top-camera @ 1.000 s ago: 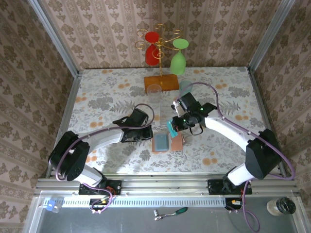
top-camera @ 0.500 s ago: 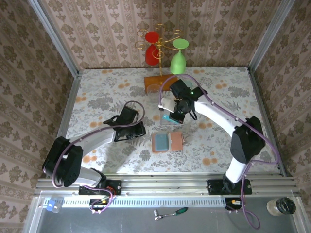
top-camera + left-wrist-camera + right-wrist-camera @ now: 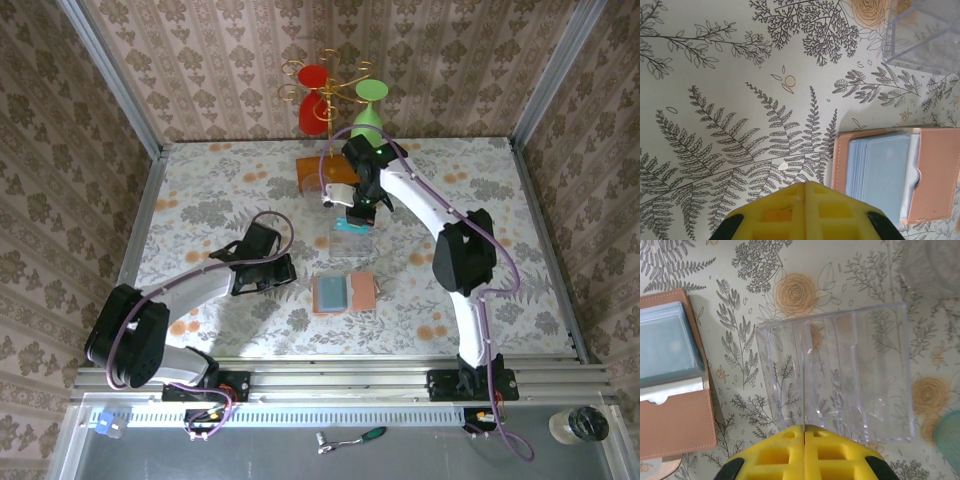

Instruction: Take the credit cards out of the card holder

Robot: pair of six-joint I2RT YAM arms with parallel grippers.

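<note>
Above the box point(image 3: 865, 370), the right pincer point(image 3: 804, 429) pinches a card point(image 3: 803, 395) edge-on; the left pincer point(image 3: 805, 186) is closed, empty.

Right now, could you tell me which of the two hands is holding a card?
The right hand, pinching a teal credit card above the clear box; the left hand is shut, empty.

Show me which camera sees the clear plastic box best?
The right wrist view: the clear plastic box lies nearly whole beneath it, dividers plain. The left wrist view catches just one corner; the top external view shows it small and faint.
</note>
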